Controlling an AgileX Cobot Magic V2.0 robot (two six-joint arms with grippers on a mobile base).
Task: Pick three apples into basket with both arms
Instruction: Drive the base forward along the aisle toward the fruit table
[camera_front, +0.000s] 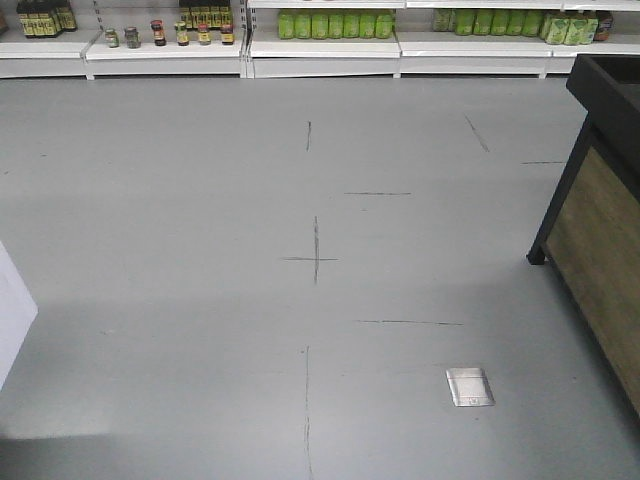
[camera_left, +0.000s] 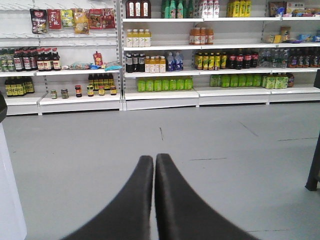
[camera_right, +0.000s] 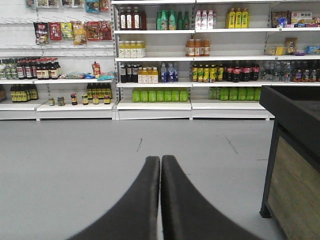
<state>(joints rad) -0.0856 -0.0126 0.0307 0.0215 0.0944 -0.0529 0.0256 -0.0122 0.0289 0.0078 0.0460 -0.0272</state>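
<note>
No apples and no basket show in any view; both are out of view. In the left wrist view my left gripper (camera_left: 154, 159) is shut, its two black fingers pressed together with nothing between them, pointing over bare grey floor toward the shop shelves. My right gripper (camera_right: 160, 160) in the right wrist view is likewise shut and holds nothing, aimed along the floor at the shelves. Neither arm appears in the front view.
Grey floor (camera_front: 200, 250) with dark tape crosses (camera_front: 315, 258) and a metal floor plate (camera_front: 470, 386). Stocked white shelves (camera_left: 160, 95) line the far wall. A black-framed wooden stand (camera_front: 600, 220) is at the right. A white panel edge (camera_front: 12, 310) is at the left.
</note>
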